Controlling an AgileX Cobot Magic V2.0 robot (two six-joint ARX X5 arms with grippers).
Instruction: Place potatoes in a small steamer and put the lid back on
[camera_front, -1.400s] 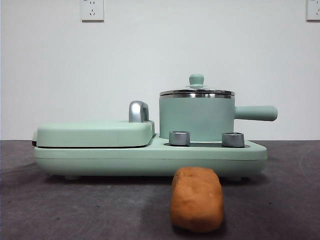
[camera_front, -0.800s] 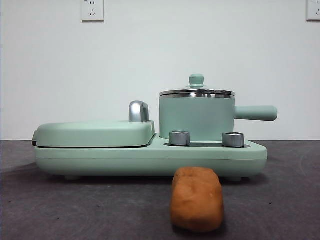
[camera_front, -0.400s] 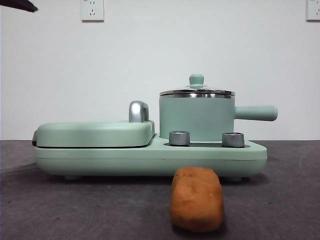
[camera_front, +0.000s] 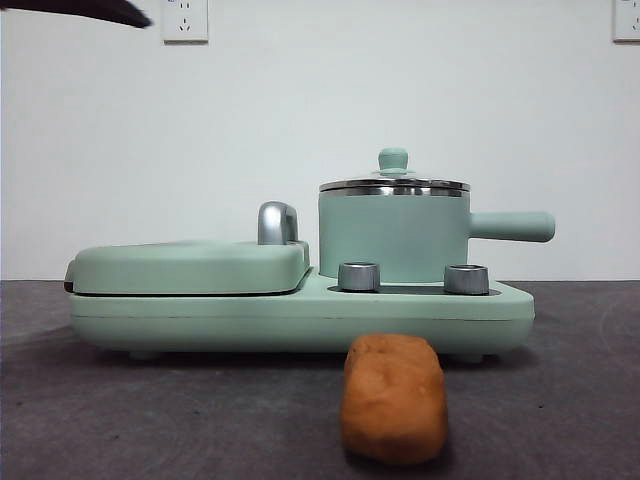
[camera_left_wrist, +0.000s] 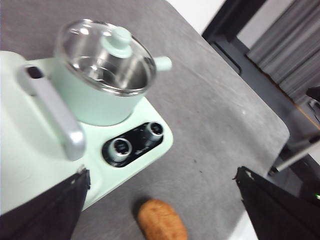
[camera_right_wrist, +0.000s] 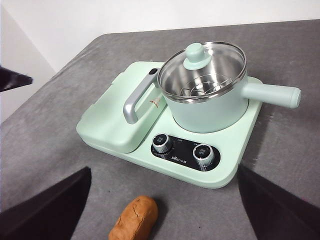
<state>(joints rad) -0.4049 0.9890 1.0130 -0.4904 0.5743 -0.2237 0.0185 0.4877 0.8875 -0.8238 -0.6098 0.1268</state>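
The orange-brown potato (camera_front: 393, 398) lies on the grey table in front of the appliance; it also shows in the left wrist view (camera_left_wrist: 161, 220) and the right wrist view (camera_right_wrist: 135, 217). The mint-green small steamer (camera_front: 393, 235) stands on the right of the base, handle pointing right. The glass lid (camera_front: 393, 183) sits on it, knob up. My left gripper (camera_left_wrist: 161, 172) is open and empty, high above the table's left side, and shows as a black tip (camera_front: 90, 10) in the front view. My right gripper (camera_right_wrist: 165, 170) is open and empty, high above the table.
A flat mint-green grill plate (camera_front: 190, 268) with a chrome handle (camera_front: 277, 222) lies shut to the left of the steamer on the same base. Two silver knobs (camera_front: 359, 276) sit on the base's front. Bare grey table surrounds the potato.
The black tip of my left arm has come into the front view's top left corner and reached further right. The potato, steamer and lid have not moved.
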